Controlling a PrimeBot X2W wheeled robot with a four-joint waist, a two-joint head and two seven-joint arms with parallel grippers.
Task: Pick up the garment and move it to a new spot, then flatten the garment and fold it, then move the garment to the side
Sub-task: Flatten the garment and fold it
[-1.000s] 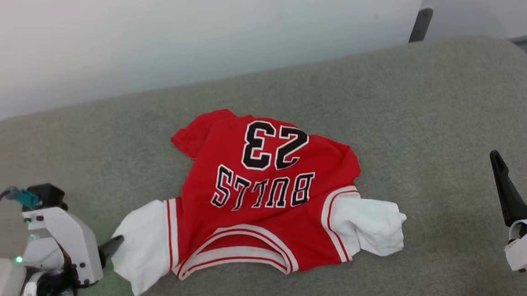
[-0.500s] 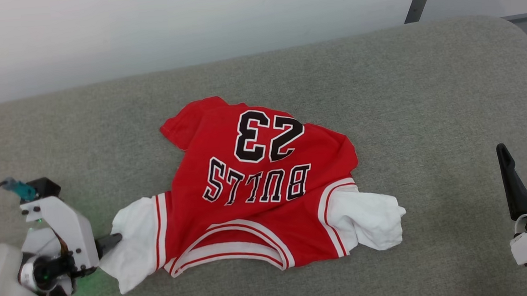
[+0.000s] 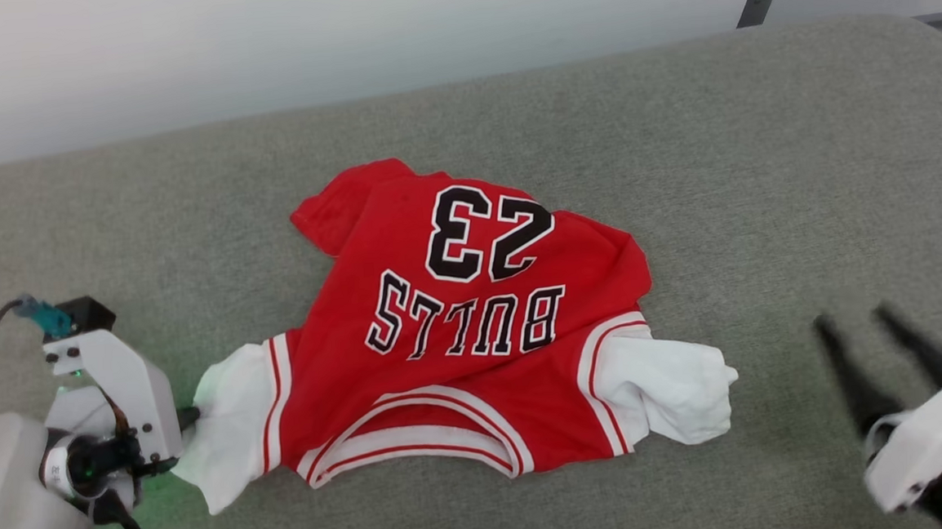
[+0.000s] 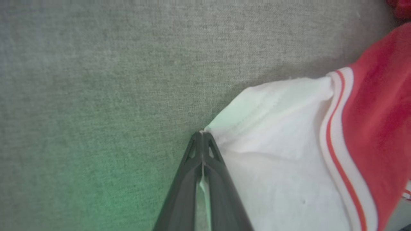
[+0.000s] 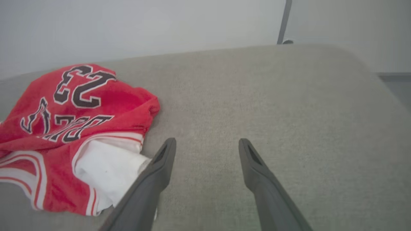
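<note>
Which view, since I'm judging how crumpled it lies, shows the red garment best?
The head view: the whole garment lies in frame, lettering and both sleeves visible. The left wrist view shows one white sleeve and striped trim close up; the right wrist view, its other side, cropped.

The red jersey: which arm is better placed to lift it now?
Left. The left gripper is shut on a white sleeve of the jersey; the right gripper is open above the grey cushion, holding nothing.
</note>
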